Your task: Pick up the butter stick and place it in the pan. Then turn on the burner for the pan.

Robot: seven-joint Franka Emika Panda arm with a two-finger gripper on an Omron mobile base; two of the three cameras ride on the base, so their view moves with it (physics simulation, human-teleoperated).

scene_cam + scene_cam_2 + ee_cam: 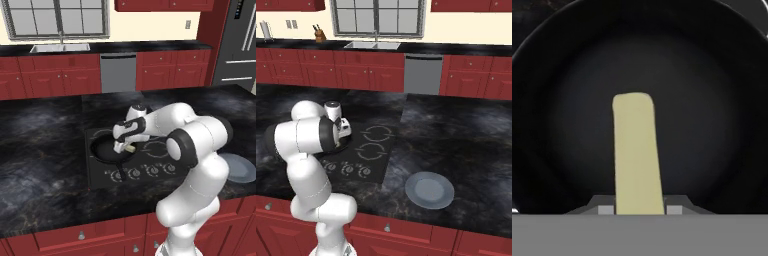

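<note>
The pale yellow butter stick (637, 160) sticks out from between my finger tips, with my gripper (638, 209) shut on it. It hangs over the round black pan (712, 100), near the middle of its floor. In the left base view the gripper (126, 148) holds the butter stick (130, 148) just above the pan (106, 150), which sits on the front left burner of the black cooktop (160, 150). The pan's straight handle (122, 172) points toward the knobs. In the right base view my arm hides most of the pan (346, 145).
A row of small round knobs (145, 172) lines the cooktop's front edge. Two bare burner rings (375, 142) lie right of the pan. A grey-blue plate (430, 190) rests on the dark counter to the right. Red cabinets and a sink stand at the back.
</note>
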